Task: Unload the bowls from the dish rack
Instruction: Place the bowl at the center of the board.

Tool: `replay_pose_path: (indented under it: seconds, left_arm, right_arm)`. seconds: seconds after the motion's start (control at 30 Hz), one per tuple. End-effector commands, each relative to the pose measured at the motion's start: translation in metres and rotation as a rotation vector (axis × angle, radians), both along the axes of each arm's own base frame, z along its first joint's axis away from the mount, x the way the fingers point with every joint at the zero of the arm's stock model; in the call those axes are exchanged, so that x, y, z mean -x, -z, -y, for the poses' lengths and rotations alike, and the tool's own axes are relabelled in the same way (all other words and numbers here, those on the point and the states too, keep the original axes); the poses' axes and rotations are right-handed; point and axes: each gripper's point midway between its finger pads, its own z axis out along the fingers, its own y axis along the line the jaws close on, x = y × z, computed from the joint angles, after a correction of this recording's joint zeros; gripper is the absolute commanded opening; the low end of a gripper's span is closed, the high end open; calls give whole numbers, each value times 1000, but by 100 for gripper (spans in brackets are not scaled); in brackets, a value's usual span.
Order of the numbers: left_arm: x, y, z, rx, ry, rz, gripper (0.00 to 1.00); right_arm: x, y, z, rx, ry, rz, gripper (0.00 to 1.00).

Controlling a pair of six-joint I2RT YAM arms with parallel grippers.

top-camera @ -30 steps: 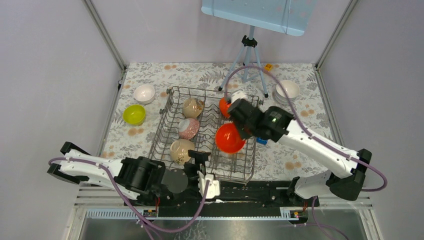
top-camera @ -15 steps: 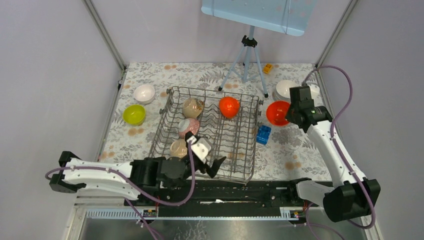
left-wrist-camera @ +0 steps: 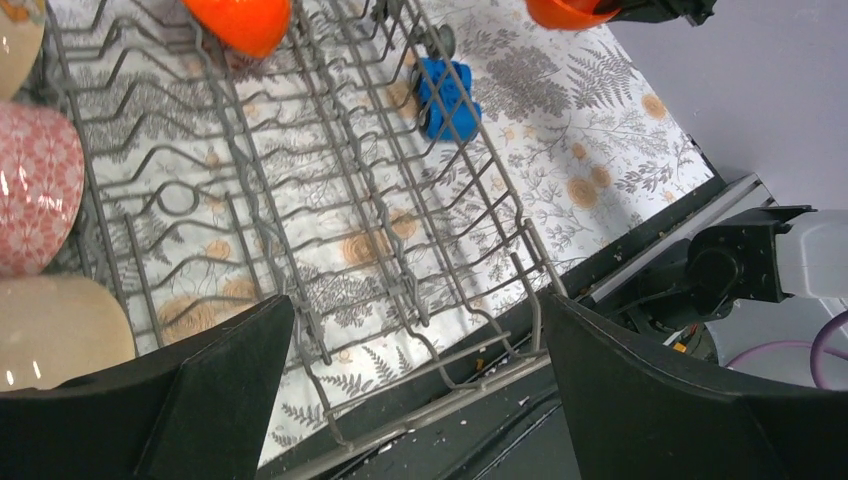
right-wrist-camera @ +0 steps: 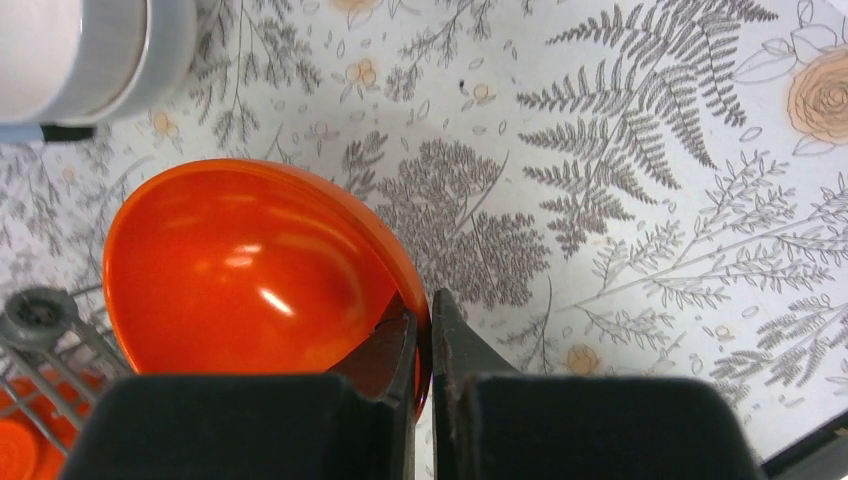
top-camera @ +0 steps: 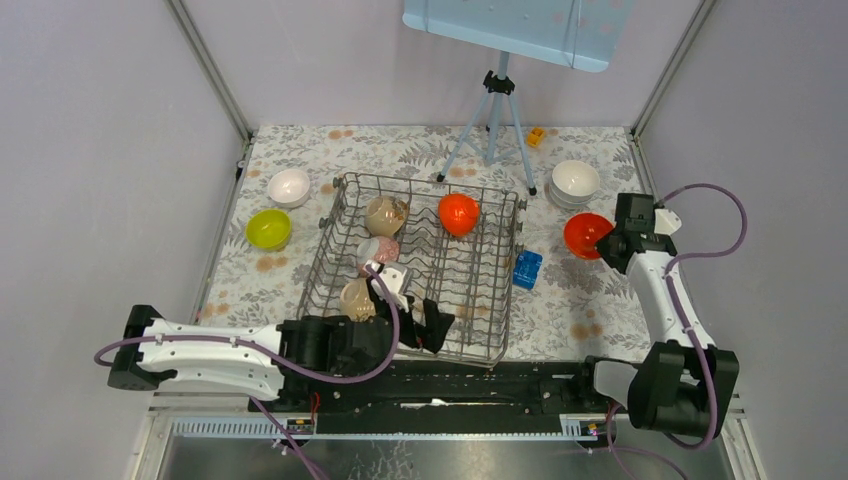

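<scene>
**Right of the dish rack [top-camera: 480,200]: orange bowl [top-camera: 585,233] pinched by its rim**

So the right gripper [right-wrist-camera: 421,308] is clamped on that rim, over the floral tablecloth [top-camera: 600,300], near the white bowl stack [top-camera: 575,180]. A pink bowl [top-camera: 378,250] and a second orange bowl [top-camera: 458,213] sit in the rack. The left arm lies low along the front, with the left gripper [left-wrist-camera: 415,390] spread wide over the rack's near edge, holding nothing. Plain grey walls all round.
</scene>
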Motion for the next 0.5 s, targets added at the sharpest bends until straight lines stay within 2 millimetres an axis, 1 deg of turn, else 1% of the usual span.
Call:
replay_pose_path:
  seconds: [0.0,0.13,0.23,0.37,0.47]
  left_arm:
    - [-1,5,-12,107,-84,-97,99]
    - [1,14,-16,132,-103,-149,99]
    - [2,21,-19,121,-120,-171,99]
    - [1,24,-20,105,-136,-178,99]
    - [1,26,-20,96,-140,-178,99]
  right_arm:
    - [-27,-4,21,-12,108,93,0]
    - [-40,12,20,-83,108,62,0]
    - [-48,19,24,-80,110,51,0]
    - [-56,27,28,-85,102,22,0]
    - [-58,33,32,-75,101,11,0]
